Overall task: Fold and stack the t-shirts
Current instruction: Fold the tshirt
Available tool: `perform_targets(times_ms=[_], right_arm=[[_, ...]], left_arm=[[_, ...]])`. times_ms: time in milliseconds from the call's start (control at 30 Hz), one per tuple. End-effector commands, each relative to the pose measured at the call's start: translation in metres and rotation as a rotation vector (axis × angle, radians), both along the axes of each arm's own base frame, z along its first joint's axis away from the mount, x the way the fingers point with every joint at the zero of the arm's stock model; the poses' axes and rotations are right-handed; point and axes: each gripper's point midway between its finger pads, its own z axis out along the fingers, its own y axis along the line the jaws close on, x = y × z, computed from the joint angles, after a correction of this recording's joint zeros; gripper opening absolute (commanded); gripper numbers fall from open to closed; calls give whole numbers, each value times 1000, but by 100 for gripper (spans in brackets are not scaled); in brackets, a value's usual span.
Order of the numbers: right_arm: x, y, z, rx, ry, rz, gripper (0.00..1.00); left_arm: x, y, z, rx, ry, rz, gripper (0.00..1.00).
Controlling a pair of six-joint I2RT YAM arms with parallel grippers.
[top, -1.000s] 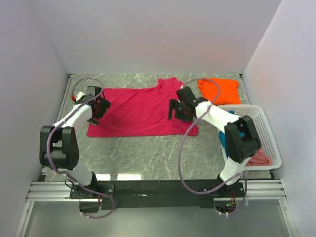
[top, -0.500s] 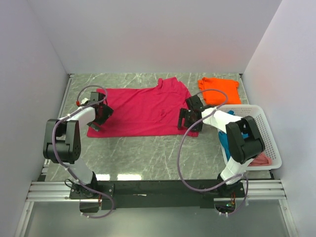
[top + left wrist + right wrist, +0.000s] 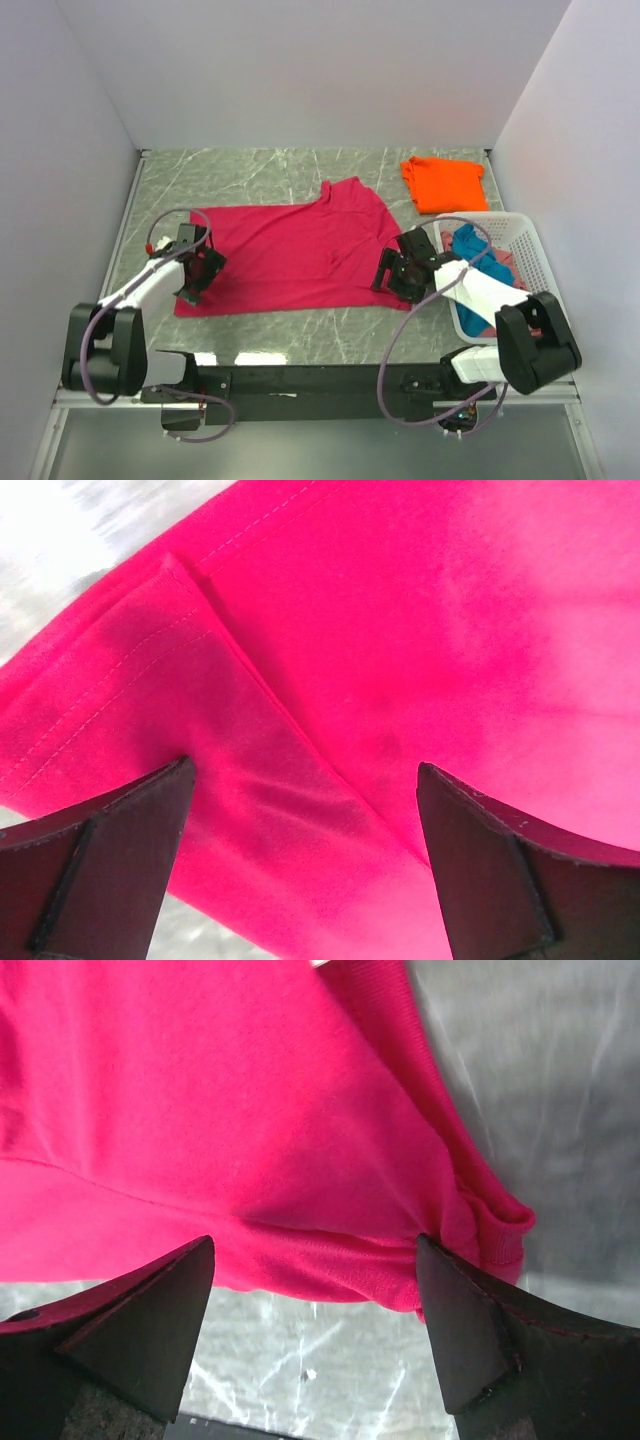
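Note:
The crimson-magenta t-shirt [image 3: 290,250] lies spread flat in the middle of the table. My left gripper [image 3: 195,275] is open over its near left corner. In the left wrist view [image 3: 305,850] its jaws straddle a folded-over flap of the cloth [image 3: 400,630]. My right gripper [image 3: 395,275] is open at the near right corner. In the right wrist view [image 3: 315,1330] its jaws straddle the bunched hem [image 3: 200,1080]. The orange t-shirt [image 3: 443,182] lies folded at the back right. A teal-blue t-shirt [image 3: 470,245] and a dusty pink one [image 3: 505,262] lie in the basket.
The white lattice basket [image 3: 535,255] stands at the right edge, close beside my right arm. Grey marble tabletop [image 3: 250,175] shows behind and in front of the crimson shirt. White walls close in the left, back and right sides.
Both grippers have moved toward the near edge, and the crimson shirt has slid nearer with them. My right arm has swung toward the front of the basket, uncovering more of the teal shirt.

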Motion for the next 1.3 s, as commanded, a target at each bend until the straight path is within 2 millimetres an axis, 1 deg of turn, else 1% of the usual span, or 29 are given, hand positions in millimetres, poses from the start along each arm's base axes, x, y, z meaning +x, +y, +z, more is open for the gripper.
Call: perform_targets(times_ms=[0, 133, 233, 267, 333, 367, 433, 500, 533, 600, 633, 667, 700, 733, 767, 833, 867, 900, 933, 967, 1000, 1033, 1067, 1100, 1133, 1167, 1200, 1233, 1267], right_arm=[[-67, -18, -25, -34, 227, -54, 89], [-75, -20, -18, -24, 219, -57, 89], [-55, -20, 1, -35, 140, -58, 89], [-44, -16, 15, -24, 95, -50, 89], [-30, -15, 32, -28, 35, -29, 89], [-16, -11, 48, -18, -19, -24, 89], [1, -7, 65, -14, -90, 3, 89], [23, -1, 83, -15, -159, 24, 89], [39, 2, 95, -19, -201, 17, 89], [59, 4, 108, -34, -248, 19, 89], [69, 7, 115, -32, -274, 24, 90], [87, 12, 126, -44, -301, 40, 90], [97, 14, 132, -53, -314, 43, 90], [114, 18, 141, -65, -327, 41, 91], [124, 16, 144, -94, -341, 47, 91], [147, 23, 152, -111, -356, 53, 91], [155, 24, 154, -129, -366, 69, 91], [162, 24, 154, -140, -369, 70, 91], [175, 27, 155, -148, -370, 71, 91], [181, 28, 157, -165, -374, 85, 91], [187, 28, 156, -176, -376, 87, 91], [196, 31, 155, -185, -373, 91, 91], [201, 32, 154, -195, -371, 105, 91], [204, 33, 152, -202, -370, 110, 91], [210, 34, 147, -209, -359, 112, 91], [212, 34, 144, -214, -350, 118, 91], [214, 35, 141, -215, -344, 122, 91], [218, 34, 136, -216, -336, 121, 91], [220, 34, 134, -216, -331, 123, 91]], left_arm=[[-53, 8, -11, 22, 143, 46, 100], [-67, 16, -12, 54, 139, 103, 99], [-58, 19, -1, 69, 101, 102, 99], [-46, 20, 12, 82, 65, 101, 99], [-33, 22, 28, 95, 21, 104, 99], [-19, 22, 43, 99, -26, 98, 99], [-3, 23, 58, 106, -82, 100, 99], [20, 26, 78, 125, -150, 103, 99], [33, 27, 92, 133, -185, 103, 99], [48, 34, 96, 160, -177, 116, 99], [62, 36, 111, 151, -203, 143, 99], [69, 42, 104, 153, -163, 154, 99], [77, 44, 106, 156, -158, 153, 99], [90, 47, 116, 161, -178, 166, 99], [97, 55, 104, 173, -139, 176, 99], [114, 55, 106, 141, -137, 169, 99], [121, 64, 92, 143, -105, 180, 99], [127, 65, 88, 145, -99, 179, 99], [138, 69, 93, 155, -113, 190, 99], [141, 71, 77, 162, -61, 193, 96], [145, 73, 72, 165, -40, 198, 92], [160, 74, 81, 167, -63, 192, 88], [163, 76, 66, 177, -17, 191, 86], [169, 76, 63, 177, -10, 187, 82], [180, 78, 68, 181, -24, 189, 81], [182, 81, 54, 200, 13, 195, 81], [182, 82, 49, 207, 39, 195, 77], [190, 85, 52, 215, 34, 203, 75], [190, 86, 40, 223, 70, 202, 73]])
